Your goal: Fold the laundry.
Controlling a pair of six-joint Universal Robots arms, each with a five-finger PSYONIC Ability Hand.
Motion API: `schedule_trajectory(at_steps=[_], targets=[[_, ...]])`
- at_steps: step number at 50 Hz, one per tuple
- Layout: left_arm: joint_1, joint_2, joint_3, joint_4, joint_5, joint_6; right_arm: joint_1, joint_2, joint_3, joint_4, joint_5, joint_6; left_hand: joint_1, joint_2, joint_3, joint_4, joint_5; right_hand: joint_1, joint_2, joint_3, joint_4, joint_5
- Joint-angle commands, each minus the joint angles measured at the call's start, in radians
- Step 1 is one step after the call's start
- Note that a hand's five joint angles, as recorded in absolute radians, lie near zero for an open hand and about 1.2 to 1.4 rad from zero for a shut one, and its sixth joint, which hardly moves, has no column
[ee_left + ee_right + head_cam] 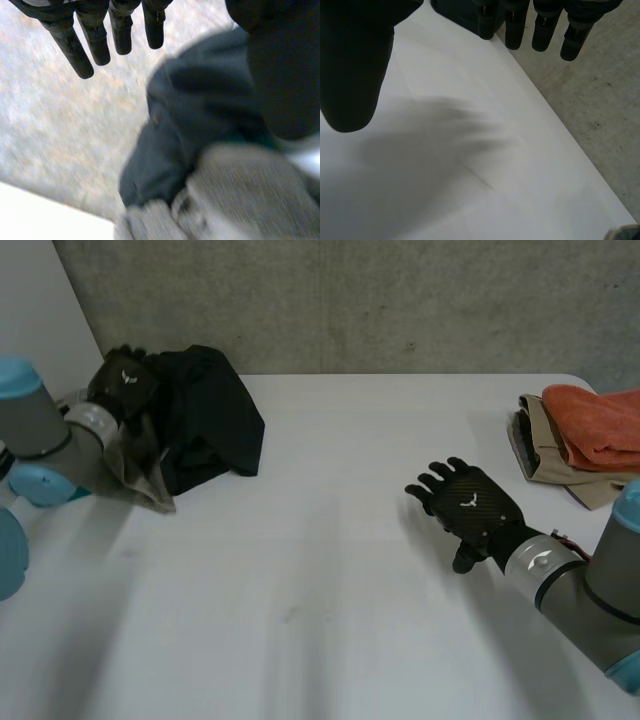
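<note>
A pile of unfolded laundry lies at the table's far left: a dark navy garment (210, 415) with a beige cloth (143, 468) at its near side. My left hand (125, 383) hovers over the pile's left part, open. In the left wrist view its fingers (75, 45) are straight and its thumb (280, 75) stands apart, with the dark garment (200, 110) and the beige cloth (240, 200) under the palm and nothing pinched. My right hand (470, 505) is open above the bare white table (320, 590), right of the middle. Its fingers (540, 25) and thumb (350, 75) are spread over the table (470, 150).
A stack of folded pieces sits at the far right edge: an orange towel (595, 422) on top of a beige folded piece (545, 452). A grey concrete wall (400, 300) runs behind the table.
</note>
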State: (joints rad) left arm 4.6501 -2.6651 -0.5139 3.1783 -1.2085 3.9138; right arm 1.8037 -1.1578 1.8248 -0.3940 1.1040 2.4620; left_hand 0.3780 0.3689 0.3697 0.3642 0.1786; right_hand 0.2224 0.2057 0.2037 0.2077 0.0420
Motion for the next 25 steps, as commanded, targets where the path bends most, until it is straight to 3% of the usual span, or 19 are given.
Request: schedule_trajectory(at_steps=[1,9,18,24,25], targets=[[-0.073,0.097,0.003,-0.133,0.089,-0.01,0.036,0.029,-0.004,0.0,0.042,-0.035,-0.203,-0.194,-0.195,-0.19,-0.179,-0.048,-0.031,-0.029,-0.033,-0.042],[-0.113,0.037,0.07,-0.225,0.084,0.007,0.037,0.029,-0.001,0.0,0.042,-0.038,-0.203,-0.194,-0.195,-0.19,-0.179,-0.048,-0.031,-0.029,-0.033,-0.042],[-0.122,-0.099,0.193,-0.273,0.047,0.136,0.031,0.029,-0.001,0.0,0.042,-0.04,-0.203,-0.194,-0.195,-0.19,-0.179,-0.048,-0.031,-0.029,-0.033,-0.042],[-0.136,-0.154,0.209,-0.17,0.004,0.228,0.025,0.03,-0.002,0.0,0.042,-0.044,0.199,0.208,0.207,0.213,0.224,-0.048,-0.031,-0.029,-0.033,-0.042],[-0.139,-0.165,0.206,-0.126,-0.008,0.246,0.023,0.032,-0.002,0.0,0.042,-0.049,0.345,0.354,0.353,0.359,0.37,-0.048,-0.031,-0.029,-0.033,-0.042]])
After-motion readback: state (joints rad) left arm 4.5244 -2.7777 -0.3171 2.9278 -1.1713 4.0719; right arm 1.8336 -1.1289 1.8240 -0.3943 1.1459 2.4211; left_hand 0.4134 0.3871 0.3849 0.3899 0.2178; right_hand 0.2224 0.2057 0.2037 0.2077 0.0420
